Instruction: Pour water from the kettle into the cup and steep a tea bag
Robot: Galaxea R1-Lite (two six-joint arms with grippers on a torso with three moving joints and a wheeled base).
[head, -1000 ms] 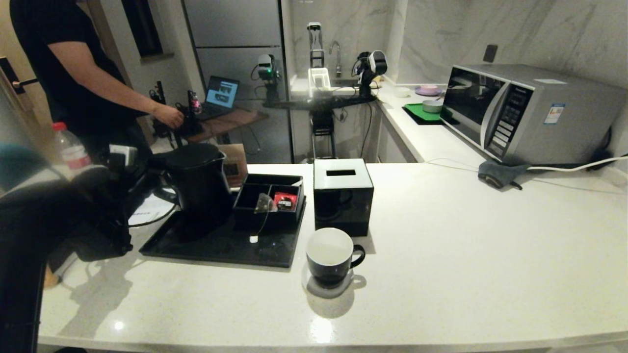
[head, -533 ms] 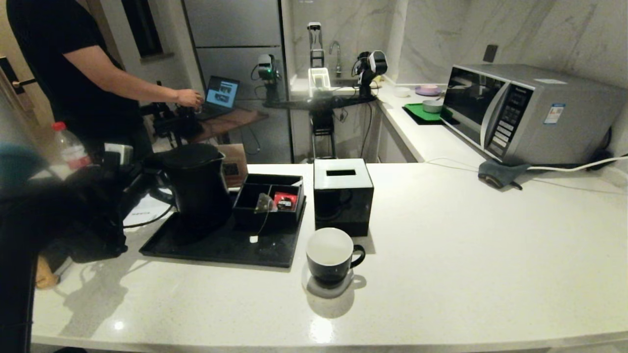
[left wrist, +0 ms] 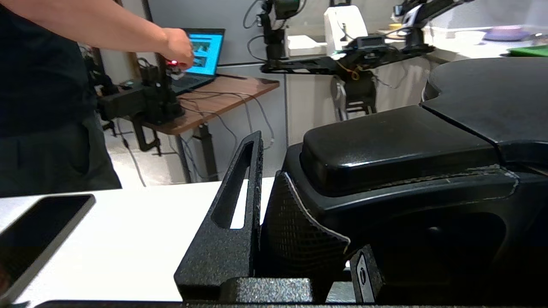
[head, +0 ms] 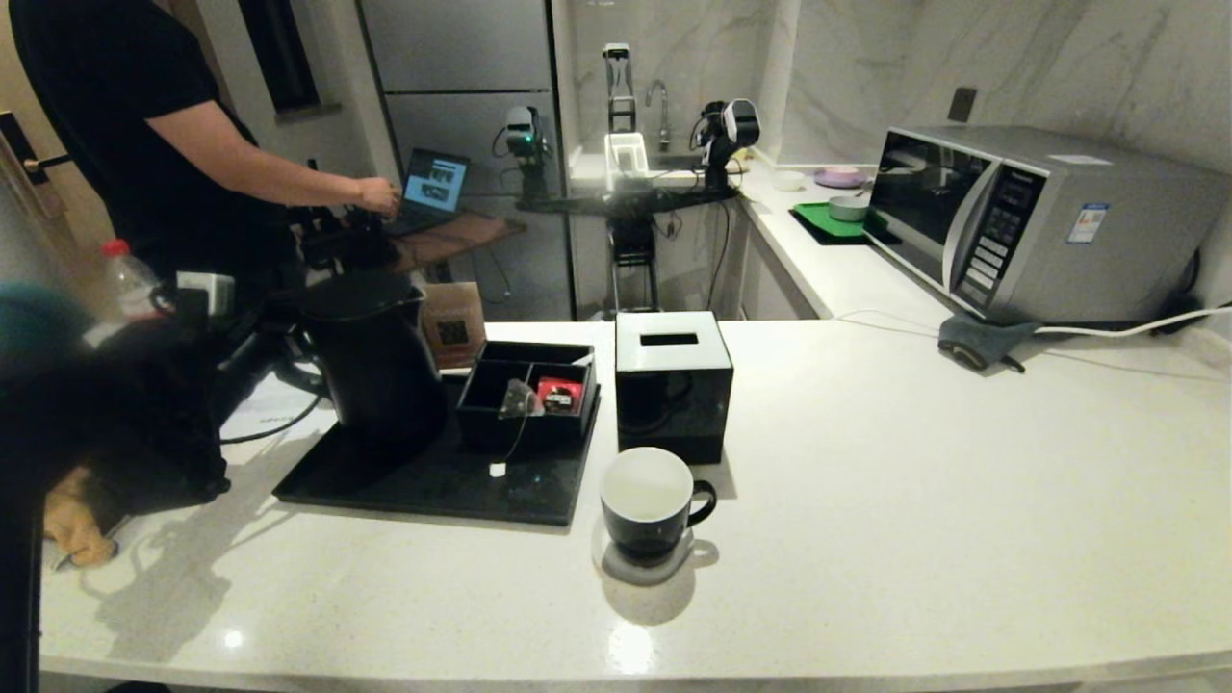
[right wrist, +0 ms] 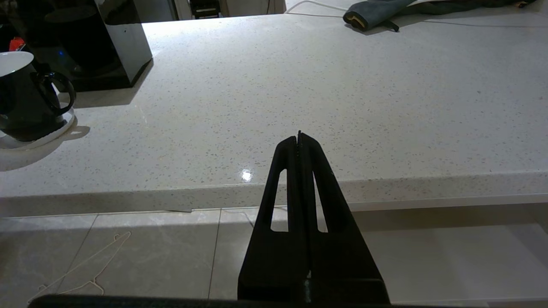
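The black kettle (head: pixel 371 356) hangs tilted just above the left end of the black tray (head: pixel 433 486). My left gripper (head: pixel 274 342) is shut on its loop handle (left wrist: pixel 385 171); one finger (left wrist: pixel 231 214) shows beside the handle. No water shows. The black cup (head: pixel 650 500), white inside and empty, stands on a coaster in front of the tray. The tea bag (head: pixel 517 399) lies in a black divided box on the tray, its string hanging down to the white tag (head: pixel 498 470). My right gripper (right wrist: pixel 299 134) is shut and empty, high before the counter's front edge, right of the cup (right wrist: pixel 21 102).
A black tissue box (head: pixel 672 383) stands just behind the cup. A red packet (head: pixel 560 395) lies beside the tea bag. A microwave (head: pixel 1039 221) and a grey cloth (head: pixel 982 342) are far right. A person (head: pixel 125 135) stands behind the counter; a phone (left wrist: pixel 34 231) lies at the left.
The kettle has risen slightly and shifted left with my left gripper. The person's hand moved toward the laptop. The right arm has not moved.
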